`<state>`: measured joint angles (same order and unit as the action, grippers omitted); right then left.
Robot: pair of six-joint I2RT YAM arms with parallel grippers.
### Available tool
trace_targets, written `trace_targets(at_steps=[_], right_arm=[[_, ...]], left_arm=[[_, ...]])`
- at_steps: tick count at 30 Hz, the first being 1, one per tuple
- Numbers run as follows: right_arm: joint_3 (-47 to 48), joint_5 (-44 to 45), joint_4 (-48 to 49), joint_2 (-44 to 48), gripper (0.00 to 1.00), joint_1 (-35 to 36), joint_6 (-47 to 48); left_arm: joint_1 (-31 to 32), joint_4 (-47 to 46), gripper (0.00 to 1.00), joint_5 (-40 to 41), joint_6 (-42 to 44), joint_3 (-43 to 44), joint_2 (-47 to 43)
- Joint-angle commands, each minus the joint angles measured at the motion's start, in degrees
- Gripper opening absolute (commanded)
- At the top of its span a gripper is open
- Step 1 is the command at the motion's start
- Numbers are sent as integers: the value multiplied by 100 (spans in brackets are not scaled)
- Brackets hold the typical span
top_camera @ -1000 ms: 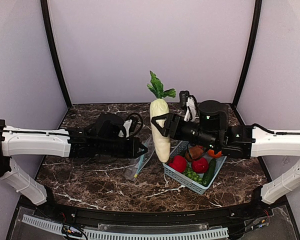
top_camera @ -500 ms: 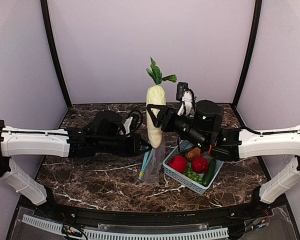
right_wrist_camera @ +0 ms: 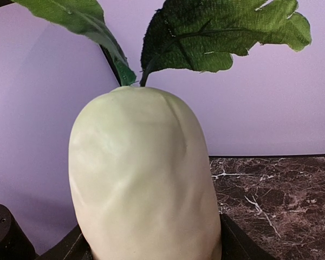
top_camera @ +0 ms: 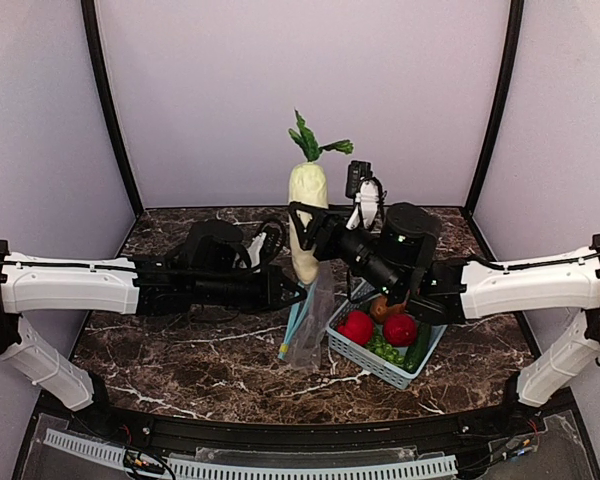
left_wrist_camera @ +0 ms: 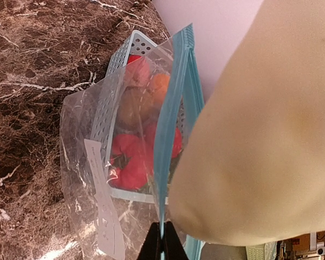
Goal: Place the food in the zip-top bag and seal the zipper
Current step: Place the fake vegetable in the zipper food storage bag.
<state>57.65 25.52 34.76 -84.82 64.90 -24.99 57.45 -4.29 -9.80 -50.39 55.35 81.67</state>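
We are at the step of feeding the long cream-white radish (top_camera: 308, 190) into the zip-top bag (top_camera: 310, 335). The right end effector (top_camera: 310, 235) grips the radish around its middle, fingers pressed against both flanks, and holds it upright with the green leaves (top_camera: 311, 145) on top. The left end effector (left_wrist_camera: 162, 248) is pinched shut on the bag's mouth edge, so the bag hangs below it with its lower end down near the bench (top_camera: 180, 360).

In the left wrist view the radish's rounded tip sits just beside the zipper (left_wrist_camera: 173, 119). We cannot tell whether the tip is inside the mouth or only against its lip.

To do this well, we judge that the tip must go between the two blue lips, not push both aside. Only one corner is held, so the mouth is likely narrow and floppy. A slow, straight descent seems best, with the left pinch firm and steady. The risk is the film folding under the tip.

The bag looks empty; its white label (left_wrist_camera: 105, 208) shows through the film. The light blue basket (top_camera: 372, 366), just beside the bag, holds two red pieces (top_camera: 358, 327), green pieces (top_camera: 385, 352) and an orange-brown piece (top_camera: 388, 305).
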Motion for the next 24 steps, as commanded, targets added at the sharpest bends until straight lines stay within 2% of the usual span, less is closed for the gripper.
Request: trace_targets(at_steps=[1, 16, 24], right_arm=[[145, 87, 318, -188, 34, 57, 316], [-626, 511, -317, 11, 31, 276, -326], [-743, 694, -981, 10, 31, 467, -1354]], left_arm=[[23, -314, 1, -163, -163, -37, -98], [21, -410, 1, 105, -163, -232, -140], [14, -515, 1, 209, -199, -291, -146]])
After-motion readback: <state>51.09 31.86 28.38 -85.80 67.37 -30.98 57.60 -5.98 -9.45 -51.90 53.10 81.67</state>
